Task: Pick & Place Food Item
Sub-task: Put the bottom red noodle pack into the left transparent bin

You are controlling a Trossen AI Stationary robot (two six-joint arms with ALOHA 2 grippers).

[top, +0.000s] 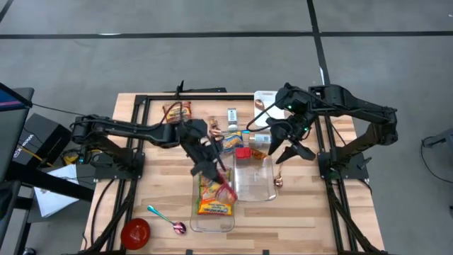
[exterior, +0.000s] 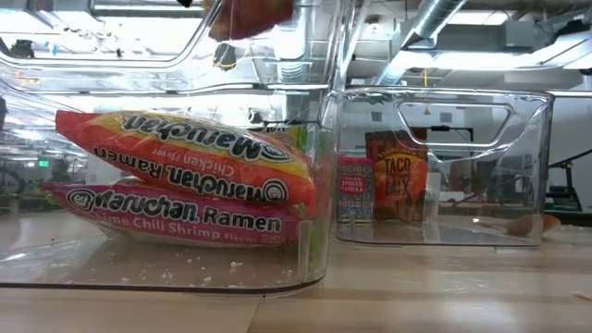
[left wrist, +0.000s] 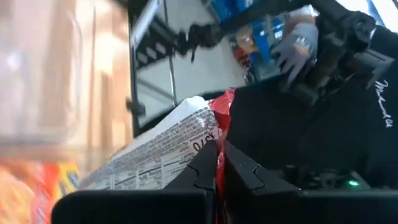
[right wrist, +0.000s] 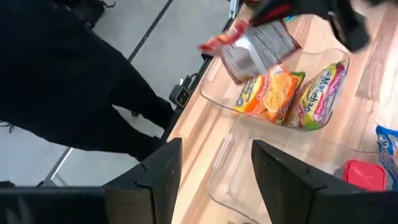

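The left gripper (top: 214, 164) is clamped on a ramen packet (right wrist: 258, 51), holding it above the clear bin (top: 195, 216) where two ramen packs (exterior: 185, 180) lie. The right gripper (top: 287, 144), fingers apart, hangs above the second clear bin (top: 271, 185) beside it.

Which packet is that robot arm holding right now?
Find the clear bin holding two noodle packets at the table's front. Just above it, the left gripper pinches a red-edged packet. Unlike its neighbours, it hangs in the air.

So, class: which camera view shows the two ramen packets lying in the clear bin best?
The low view: both ramen packets sit stacked, labels readable. The high view and right wrist view show them small; the left wrist view, only a blur.
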